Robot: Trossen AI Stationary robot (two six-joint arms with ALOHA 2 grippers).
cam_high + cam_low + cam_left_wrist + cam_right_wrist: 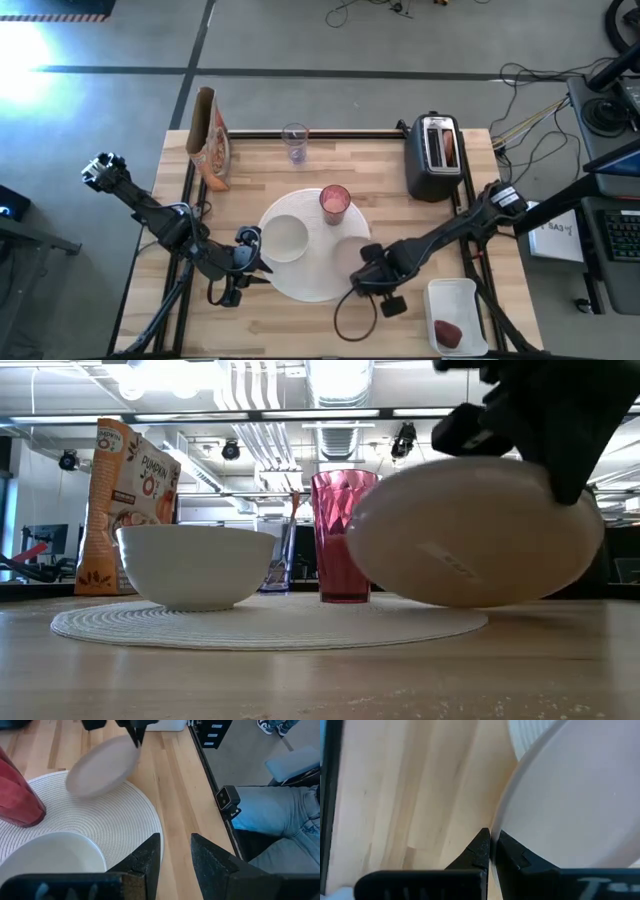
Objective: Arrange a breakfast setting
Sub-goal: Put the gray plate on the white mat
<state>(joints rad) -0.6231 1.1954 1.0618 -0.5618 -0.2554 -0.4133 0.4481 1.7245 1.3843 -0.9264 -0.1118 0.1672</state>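
Note:
A round white plate [470,530] hangs tilted over the right part of a round woven white mat [310,280], with my right gripper [492,837] shut on its rim. A small white bowl [283,238] and a pink tumbler [335,203] stand on the mat. My left gripper [176,837] waits open just off the bowl's near left side, pointing down and to the right, with nothing between its fingers. A dark-red fruit [448,332] lies in the white tray [455,295] at the near right. A brownish piece [449,148] shows in one slot of the toaster. My right gripper pinches the plate's rim [496,827] between its two fingers. The fingers come steeply from above, on the plate's edge toward the table's near right. The plate hangs below them, tilted, clear of the mat.
A black-and-silver toaster [433,155] stands at the far right, a clear tumbler [294,140] at the far middle, an orange cereal bag [210,140] at the far left. A person's legs in jeans [280,820] show beyond the table's edge. Bare wood lies in front of the mat.

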